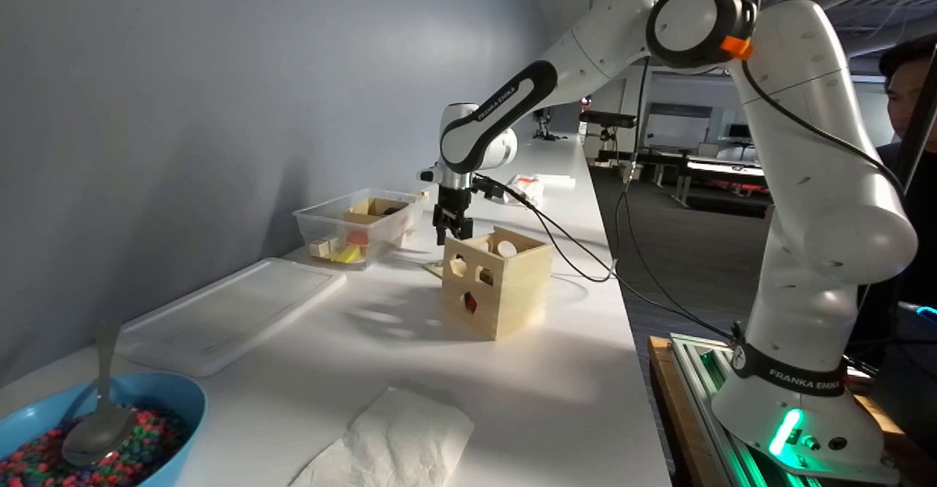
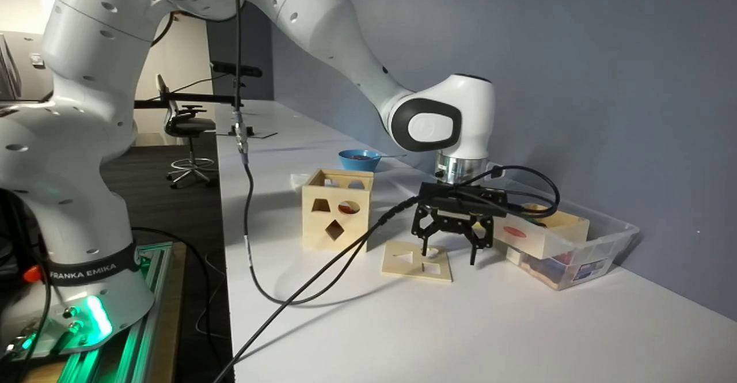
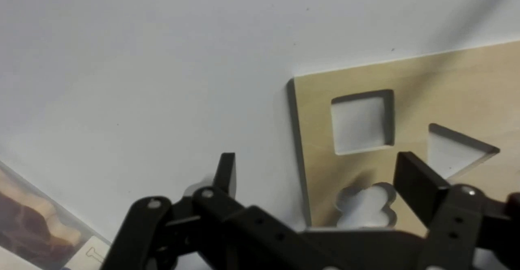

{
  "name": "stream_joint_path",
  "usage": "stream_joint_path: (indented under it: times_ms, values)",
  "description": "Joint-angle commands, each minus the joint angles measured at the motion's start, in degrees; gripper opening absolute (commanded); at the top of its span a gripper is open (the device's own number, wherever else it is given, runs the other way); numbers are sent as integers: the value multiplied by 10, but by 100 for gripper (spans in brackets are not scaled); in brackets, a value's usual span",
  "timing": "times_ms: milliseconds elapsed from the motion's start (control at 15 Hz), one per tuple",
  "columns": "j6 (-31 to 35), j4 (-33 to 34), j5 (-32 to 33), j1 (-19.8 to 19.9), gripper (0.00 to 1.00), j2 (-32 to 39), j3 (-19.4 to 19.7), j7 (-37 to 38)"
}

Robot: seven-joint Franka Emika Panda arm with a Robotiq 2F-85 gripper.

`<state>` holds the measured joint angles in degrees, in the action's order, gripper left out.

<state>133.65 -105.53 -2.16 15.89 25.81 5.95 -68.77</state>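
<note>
Plainly, the gripper (image 3: 317,156) stands astride one edge of the wooden panel (image 3: 414,103)

Largest first: the robot arm (image 2: 325,31), the only one, reaches over the white table (image 2: 460,325), its wrist pointing down. With the gripper as the centre of the dial in an exterior view, the clear tub (image 2: 613,251) lies at 3 o'clock, the wooden box (image 2: 334,213) with its shaped holes near 10, and the blue bowl (image 2: 359,164) farther off, between 10 and 11. Closest is the panel, flat on the table at 9 o'clock.

On the wrist view's dial, the panel spreads from the gripper toward 3 o'clock and runs out of the picture there. It looks about square in an exterior view, so no long axis stands out. Its edge below the gripper runs nearly from 12 to 6; the jaws part along 9 to 3, crossing that edge almost squarely.

Those jaws are spread wide, released, with nothing between them. The 9 o'clock finger (image 3: 226,176) hangs beyond the panel's edge; the 3 o'clock finger (image 3: 416,184) is over the wood, between the triangular cutout (image 3: 453,150) and the clover cutout (image 3: 365,209). The square cutout (image 3: 359,126) sits toward 1. Whether a fingertip touches the wood, I cannot tell.
</note>
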Motion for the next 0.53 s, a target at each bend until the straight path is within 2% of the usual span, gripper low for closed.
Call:
stream_joint_path:
  times_ms: [0, 333, 400, 467]
  values:
    - [15, 14, 14, 9, 100, 25, -5, -2]
    - [28, 22, 12, 18, 96, 33, -5, -1]
    - [30, 23, 12, 18, 90, 34, -4, 1]
    - [28, 26, 13, 19, 89, 36, -4, 2]
